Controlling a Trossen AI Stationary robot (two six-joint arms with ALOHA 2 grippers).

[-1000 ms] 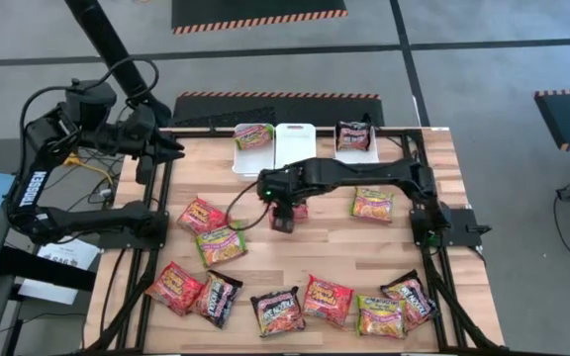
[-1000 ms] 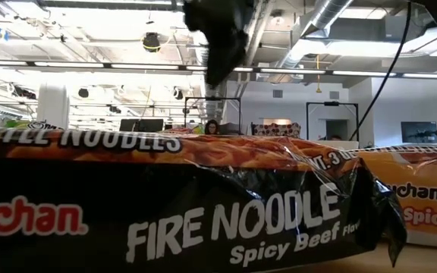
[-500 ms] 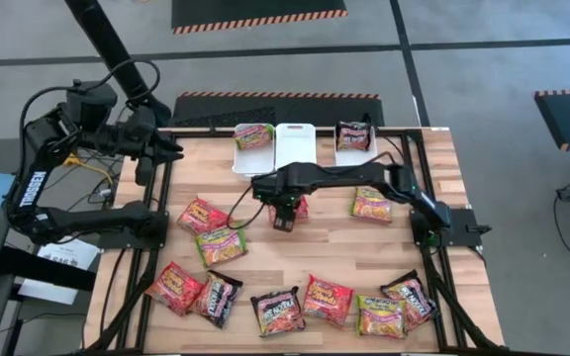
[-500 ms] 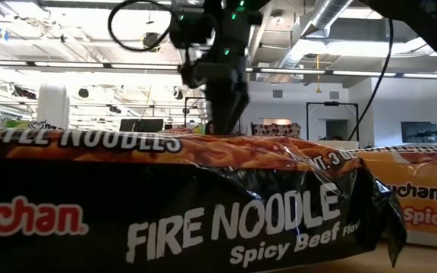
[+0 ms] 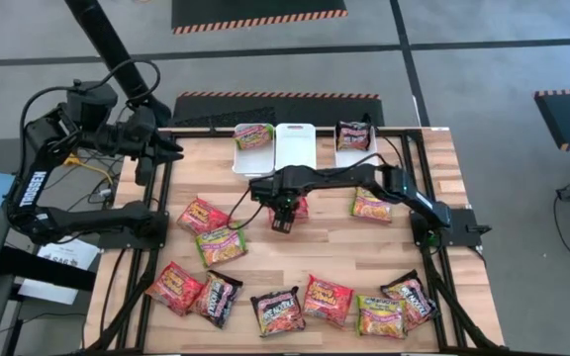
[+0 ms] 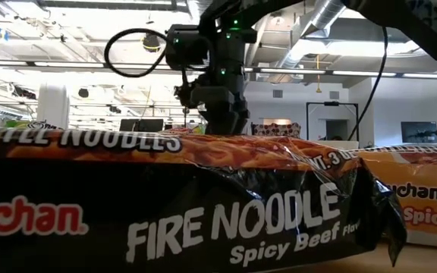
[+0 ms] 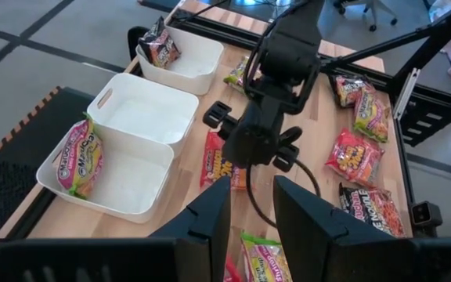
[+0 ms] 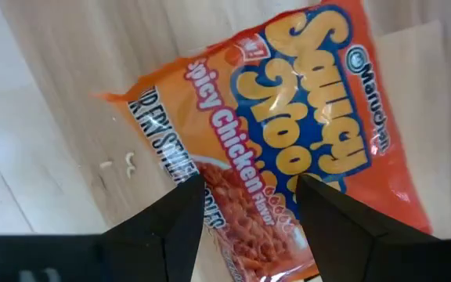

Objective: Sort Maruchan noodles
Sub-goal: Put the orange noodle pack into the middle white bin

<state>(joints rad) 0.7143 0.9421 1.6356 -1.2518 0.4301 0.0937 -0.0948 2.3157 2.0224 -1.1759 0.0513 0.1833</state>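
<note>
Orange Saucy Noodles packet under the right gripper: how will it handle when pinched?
The orange packet looks glossy, so probably slippery. Its film wrinkles, so edges likely flop. Lying flat on the table, the open right gripper may struggle for purchase.

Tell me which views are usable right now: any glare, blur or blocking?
High view: evenly lit, sharp, whole table visible. Low view: a black Fire Noodle packet fills the foreground, bright ceiling lights behind. Right wrist view: the orange Spicy Chicken packet is close and slightly soft, the right gripper open over it. Left wrist view: clear, white bins readable.
</note>
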